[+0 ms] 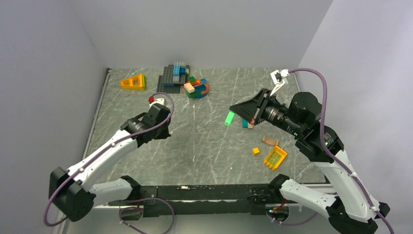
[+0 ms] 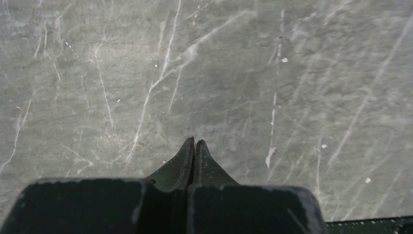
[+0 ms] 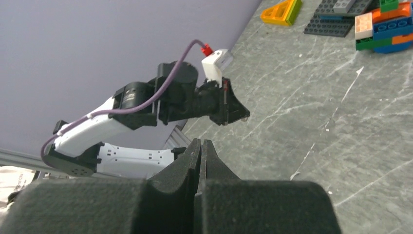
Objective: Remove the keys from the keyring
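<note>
Watching the left gripper [image 2: 195,142], pressed together and empty, and the right gripper, shut on the apparent green key [image 1: 229,118], I can't find the keyring.

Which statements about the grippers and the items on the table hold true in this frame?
1. The left gripper is shut on nothing. True.
2. The right gripper gapes open. False: its fingers are pressed together.
3. Stacked building bricks sit at the far side of the table. True.
4. The yellow grid piece lies by the left arm. False: it lies near the right arm.
5. A keyring hangs from the right gripper. False: no keyring shows in any view.
</note>
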`<state>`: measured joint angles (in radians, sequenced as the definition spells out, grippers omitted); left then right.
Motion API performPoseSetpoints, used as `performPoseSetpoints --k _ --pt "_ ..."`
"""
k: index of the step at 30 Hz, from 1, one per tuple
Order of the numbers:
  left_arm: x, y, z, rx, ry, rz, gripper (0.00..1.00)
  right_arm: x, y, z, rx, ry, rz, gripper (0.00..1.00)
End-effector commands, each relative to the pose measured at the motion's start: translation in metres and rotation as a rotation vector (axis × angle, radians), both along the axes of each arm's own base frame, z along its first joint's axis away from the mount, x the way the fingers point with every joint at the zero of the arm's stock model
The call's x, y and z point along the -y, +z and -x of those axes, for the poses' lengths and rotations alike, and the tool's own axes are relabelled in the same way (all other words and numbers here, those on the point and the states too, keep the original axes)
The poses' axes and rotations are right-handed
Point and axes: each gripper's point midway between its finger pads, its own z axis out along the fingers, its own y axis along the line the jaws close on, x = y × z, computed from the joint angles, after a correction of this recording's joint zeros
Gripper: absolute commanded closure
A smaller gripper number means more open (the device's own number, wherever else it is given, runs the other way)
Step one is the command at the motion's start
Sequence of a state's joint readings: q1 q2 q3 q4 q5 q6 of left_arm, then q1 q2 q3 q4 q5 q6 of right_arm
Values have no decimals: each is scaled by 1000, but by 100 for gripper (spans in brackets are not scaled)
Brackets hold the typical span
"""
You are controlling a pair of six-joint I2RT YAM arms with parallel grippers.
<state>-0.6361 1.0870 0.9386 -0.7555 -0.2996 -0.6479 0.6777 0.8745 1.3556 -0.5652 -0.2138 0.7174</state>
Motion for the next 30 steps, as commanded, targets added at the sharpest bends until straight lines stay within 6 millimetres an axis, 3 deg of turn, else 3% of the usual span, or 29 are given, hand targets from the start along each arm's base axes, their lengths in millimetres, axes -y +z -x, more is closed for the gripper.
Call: performPoseSetpoints --k 1,6,11,13,16,18,20,22,30 --pt "-2 -16 -17 -58 -24 -28 100 12 4 8 10 -22 13 100" --pt "-34 -44 -25 -213 84 -173 100 24 1 15 -1 -52 26 100" --pt "-53 -65 -34 -308 116 -270 100 37 0 21 -7 -89 23 100" --pt "-58 -67 -38 -321 127 -297 79 42 0 24 -8 -105 23 100" --pt "-67 -69 -43 -335 161 -323 65 49 1 26 -5 -127 23 100" --pt "-74 -65 -46 -326 187 -339 43 53 1 28 -5 -139 27 100" --pt "-79 -61 -50 -314 204 -359 15 56 0 29 -7 -149 32 100" --pt "-80 -56 -53 -309 208 -368 3 58 -2 30 -11 -155 38 100" --pt "-54 -23 -64 -242 170 -213 1 54 -15 27 -35 -136 90 100"
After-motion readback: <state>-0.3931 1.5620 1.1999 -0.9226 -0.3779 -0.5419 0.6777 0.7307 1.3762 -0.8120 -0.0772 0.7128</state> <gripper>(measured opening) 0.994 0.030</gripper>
